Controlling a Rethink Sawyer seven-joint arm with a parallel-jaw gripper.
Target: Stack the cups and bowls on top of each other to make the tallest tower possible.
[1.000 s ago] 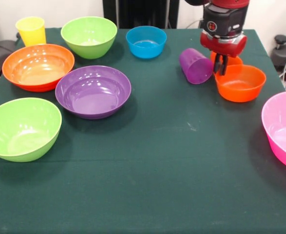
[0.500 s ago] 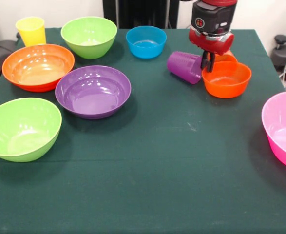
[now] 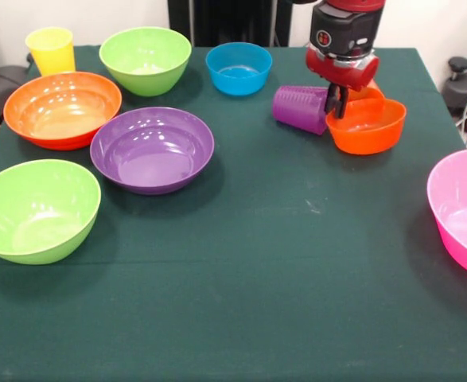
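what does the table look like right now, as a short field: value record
gripper: gripper shut on the rim of the small orange bowl, bowl tilted
purple cup: purple cup on its side, touching that bowl
yellow cup: yellow cup upright at a far corner
other bowls: blue bowl, large orange bowl, purple bowl, two lime green bowls, pink bowl
stacked: nothing yet

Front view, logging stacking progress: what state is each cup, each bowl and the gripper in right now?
Yellow cup: upright, alone.
Purple cup: on its side, against the small orange bowl.
Small orange bowl: tilted, rim pinched by the gripper.
Blue bowl: upright, unstacked.
Far green bowl: upright, unstacked.
Large orange bowl: upright, unstacked.
Purple bowl: upright, unstacked.
Near green bowl: upright, unstacked.
Pink bowl: upright, partly out of frame.
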